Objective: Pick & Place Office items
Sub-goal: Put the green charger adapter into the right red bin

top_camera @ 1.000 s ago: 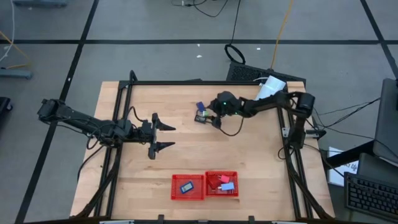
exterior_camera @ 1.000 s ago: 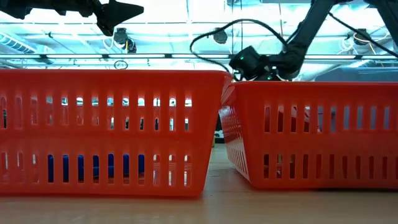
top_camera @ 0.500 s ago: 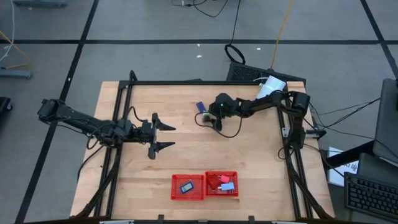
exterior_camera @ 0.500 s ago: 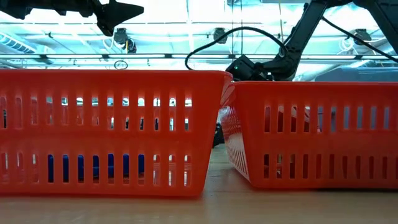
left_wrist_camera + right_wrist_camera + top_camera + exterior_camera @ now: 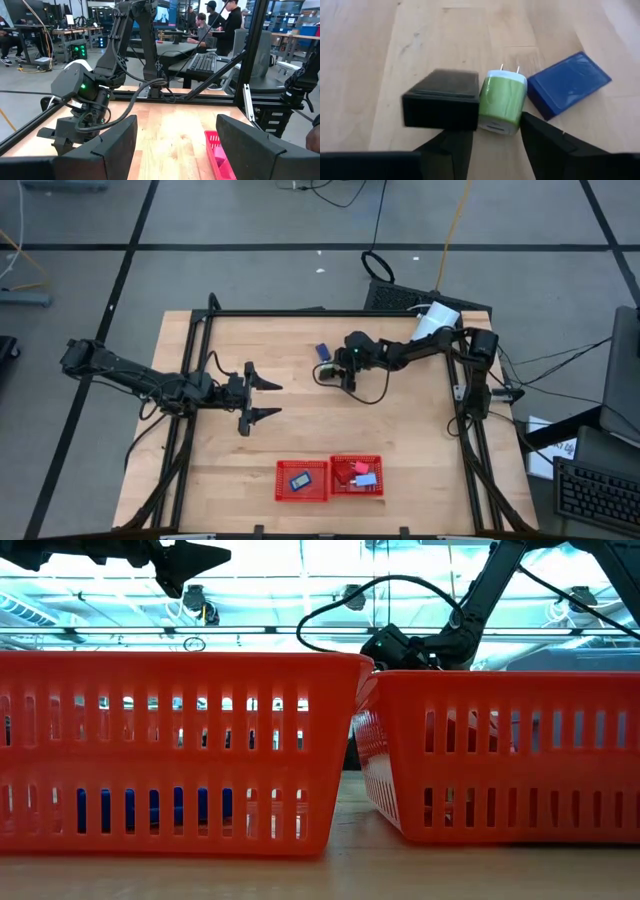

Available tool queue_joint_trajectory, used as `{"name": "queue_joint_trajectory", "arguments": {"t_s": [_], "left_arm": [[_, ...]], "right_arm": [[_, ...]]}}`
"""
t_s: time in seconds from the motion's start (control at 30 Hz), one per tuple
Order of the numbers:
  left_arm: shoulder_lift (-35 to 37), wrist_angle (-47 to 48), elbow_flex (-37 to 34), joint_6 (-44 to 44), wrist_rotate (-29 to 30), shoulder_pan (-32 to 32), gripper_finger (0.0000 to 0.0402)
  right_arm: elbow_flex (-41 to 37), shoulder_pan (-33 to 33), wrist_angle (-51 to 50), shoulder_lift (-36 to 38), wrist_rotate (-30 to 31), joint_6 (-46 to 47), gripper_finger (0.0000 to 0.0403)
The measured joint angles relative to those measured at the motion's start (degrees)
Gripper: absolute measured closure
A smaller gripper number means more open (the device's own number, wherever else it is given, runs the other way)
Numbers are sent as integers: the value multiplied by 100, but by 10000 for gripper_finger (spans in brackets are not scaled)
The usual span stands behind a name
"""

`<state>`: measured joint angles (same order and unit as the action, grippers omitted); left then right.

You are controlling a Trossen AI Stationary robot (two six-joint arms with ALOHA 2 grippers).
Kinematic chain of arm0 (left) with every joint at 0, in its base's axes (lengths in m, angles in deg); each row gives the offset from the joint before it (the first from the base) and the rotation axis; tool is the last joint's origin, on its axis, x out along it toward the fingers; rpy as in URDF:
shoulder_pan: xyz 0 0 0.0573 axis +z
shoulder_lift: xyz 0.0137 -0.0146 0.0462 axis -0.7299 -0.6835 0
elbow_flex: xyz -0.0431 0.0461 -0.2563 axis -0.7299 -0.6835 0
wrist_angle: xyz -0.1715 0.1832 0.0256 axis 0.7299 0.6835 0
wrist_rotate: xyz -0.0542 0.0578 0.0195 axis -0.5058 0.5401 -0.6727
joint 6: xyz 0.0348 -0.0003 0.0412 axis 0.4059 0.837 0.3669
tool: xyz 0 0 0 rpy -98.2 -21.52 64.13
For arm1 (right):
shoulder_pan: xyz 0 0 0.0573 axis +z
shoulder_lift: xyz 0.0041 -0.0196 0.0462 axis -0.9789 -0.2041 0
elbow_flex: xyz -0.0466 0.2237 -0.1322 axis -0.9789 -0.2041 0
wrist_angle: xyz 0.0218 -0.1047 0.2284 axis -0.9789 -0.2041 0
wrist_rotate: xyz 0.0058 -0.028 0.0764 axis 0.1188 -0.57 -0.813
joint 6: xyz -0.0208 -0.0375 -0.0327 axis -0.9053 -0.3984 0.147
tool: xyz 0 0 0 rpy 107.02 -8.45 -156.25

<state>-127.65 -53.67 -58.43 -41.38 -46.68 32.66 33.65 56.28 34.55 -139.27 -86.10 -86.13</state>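
In the right wrist view, a black block [image 5: 441,106], a green plug piece [image 5: 502,102] with two prongs and a dark blue block [image 5: 568,84] lie side by side on the table. My right gripper [image 5: 492,135] is open just above them, one finger on either side of the green piece's near end; I cannot tell whether they touch it. In the high view my right gripper [image 5: 335,370] partly covers the black and green pieces, and only the dark blue block [image 5: 323,351] shows in full. My left gripper [image 5: 262,400] is open and empty at the table's left middle.
Two red mesh trays [image 5: 302,492] [image 5: 357,461] stand side by side at the near edge. The left one holds a dark blue piece [image 5: 301,480]; the right one holds a red piece [image 5: 350,470] and a light blue piece [image 5: 366,479]. A white cylinder [image 5: 432,320] lies at the far right.
My right gripper has moved down and toward the table's near edge onto the group of pieces. It now partly hides the black and green ones in the high view. The pieces have stayed in place.
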Motion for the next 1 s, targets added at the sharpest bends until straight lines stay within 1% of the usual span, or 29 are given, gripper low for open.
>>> {"name": "queue_joint_trajectory", "arguments": {"t_s": [0.1,0.23,0.4,0.57,0.73,0.87,1.0], "left_arm": [[-1,-1,0,0,1,0,133],[0,-2,0,1,0,0,133],[0,-2,0,0,1,0,133],[0,-4,0,0,-1,0,133],[-2,-7,0,0,1,0,133],[-1,-27,0,0,0,0,133],[0,-28,0,-1,1,0,133]], "right_arm": [[0,47,48,0,9,-67,254],[0,72,155,0,18,92,250],[0,106,227,0,56,245,236],[0,109,243,0,473,278,217],[0,106,257,0,490,561,201],[0,109,218,0,470,525,195],[0,108,224,0,436,286,200]]}}
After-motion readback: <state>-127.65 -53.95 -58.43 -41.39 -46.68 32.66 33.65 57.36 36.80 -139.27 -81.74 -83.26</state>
